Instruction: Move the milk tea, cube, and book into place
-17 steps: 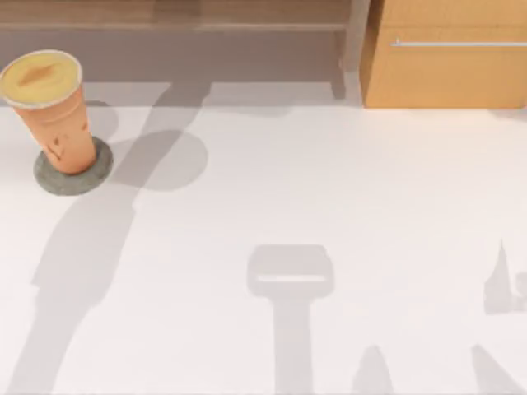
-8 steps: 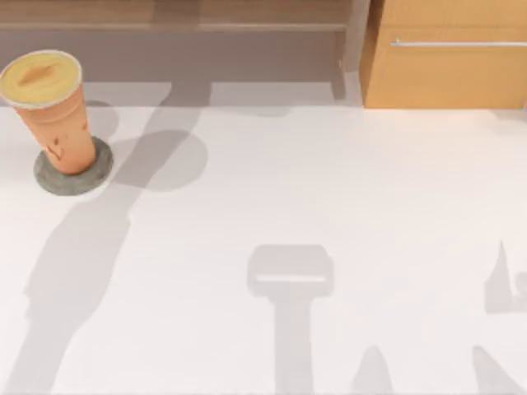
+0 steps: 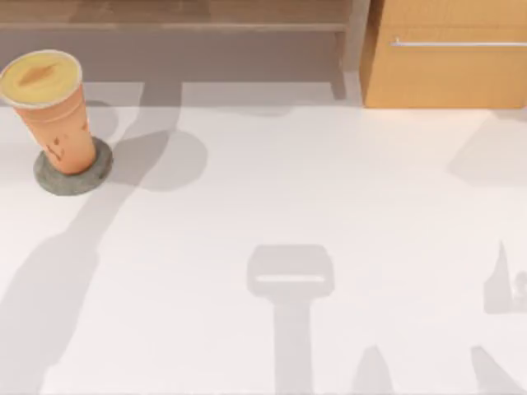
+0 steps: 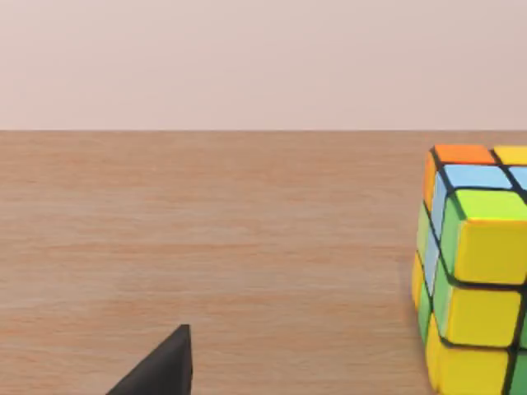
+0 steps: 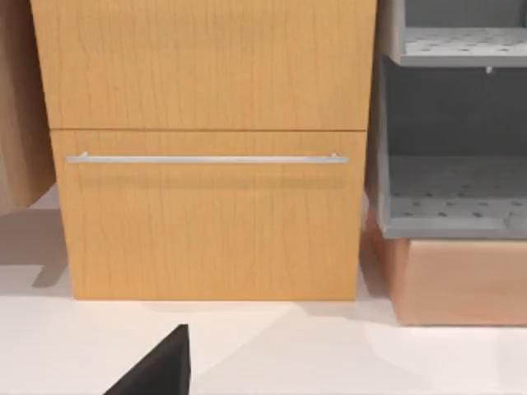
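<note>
Milk tea [image 3: 51,111] is seen upper left of top view, upright on grey disc [image 3: 74,174]. Cube [image 4: 473,267] sits on wood surface [image 4: 206,239] w/ left gripper near, probably drawing back. Jaw states can't be told.

The cube [image 4: 473,271] is cut off by the left wrist view's edge, so only part of two faces and a strip of its top show. The cabinet [image 3: 449,53] at the table's far right corner runs out of the top view. The disc [image 3: 72,171] near the far left corner is half hidden under the milk tea [image 3: 51,111].
</note>
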`<act>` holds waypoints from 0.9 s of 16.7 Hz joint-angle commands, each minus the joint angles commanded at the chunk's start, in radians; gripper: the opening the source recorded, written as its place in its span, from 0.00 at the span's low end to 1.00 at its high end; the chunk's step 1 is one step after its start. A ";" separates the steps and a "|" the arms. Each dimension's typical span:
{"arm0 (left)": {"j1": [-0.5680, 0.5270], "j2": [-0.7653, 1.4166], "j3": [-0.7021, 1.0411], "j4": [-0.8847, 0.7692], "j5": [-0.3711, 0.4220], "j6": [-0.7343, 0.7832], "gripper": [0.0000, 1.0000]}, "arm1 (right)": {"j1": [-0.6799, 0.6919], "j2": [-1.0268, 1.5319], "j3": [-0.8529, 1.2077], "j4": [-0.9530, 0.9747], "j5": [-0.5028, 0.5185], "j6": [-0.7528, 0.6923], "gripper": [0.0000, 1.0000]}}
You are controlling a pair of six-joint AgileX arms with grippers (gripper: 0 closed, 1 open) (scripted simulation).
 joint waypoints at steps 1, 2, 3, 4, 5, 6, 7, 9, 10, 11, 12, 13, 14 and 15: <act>0.014 -0.061 -0.059 -0.002 0.011 -0.001 1.00 | 0.000 0.000 0.000 0.000 0.000 0.000 1.00; 0.028 -0.126 -0.122 -0.004 0.024 -0.002 1.00 | 0.000 0.000 0.000 0.000 0.000 0.000 1.00; 0.044 -0.195 -0.189 -0.007 0.037 -0.003 1.00 | 0.000 0.000 0.000 0.000 0.000 0.000 1.00; 0.059 -0.269 -0.259 -0.009 0.051 -0.004 1.00 | 0.000 0.000 0.000 0.000 0.000 0.000 1.00; 0.076 -0.347 -0.332 -0.011 0.066 -0.004 1.00 | 0.000 0.000 0.000 0.000 0.000 0.000 1.00; 0.092 -0.429 -0.407 -0.011 0.082 -0.003 1.00 | 0.000 0.000 0.000 0.000 0.000 0.000 1.00; 0.109 -0.515 -0.483 -0.010 0.100 -0.002 1.00 | 0.000 0.000 0.000 0.000 0.000 0.000 1.00; 0.144 -0.685 -0.648 -0.016 0.134 -0.003 1.00 | 0.000 0.000 0.000 0.000 0.000 0.000 1.00; 0.163 -0.768 -0.734 -0.022 0.151 -0.005 1.00 | 0.000 0.000 0.000 0.000 0.000 0.000 1.00; 0.182 -0.852 -0.821 -0.028 0.167 -0.008 1.00 | 0.000 0.000 0.000 0.000 0.000 0.000 1.00; 0.200 -0.935 -0.906 -0.033 0.184 -0.010 1.00 | 0.000 0.000 0.000 0.000 0.000 0.000 1.00; 0.218 -1.018 -0.987 -0.037 0.201 -0.010 1.00 | 0.000 0.000 0.000 0.000 0.000 0.000 1.00; 0.236 -1.099 -1.065 -0.040 0.217 -0.011 1.00 | 0.000 0.000 0.000 0.000 0.000 0.000 1.00; 0.253 -1.183 -1.144 -0.042 0.233 -0.011 1.00 | 0.000 0.000 0.000 0.000 0.000 0.000 1.00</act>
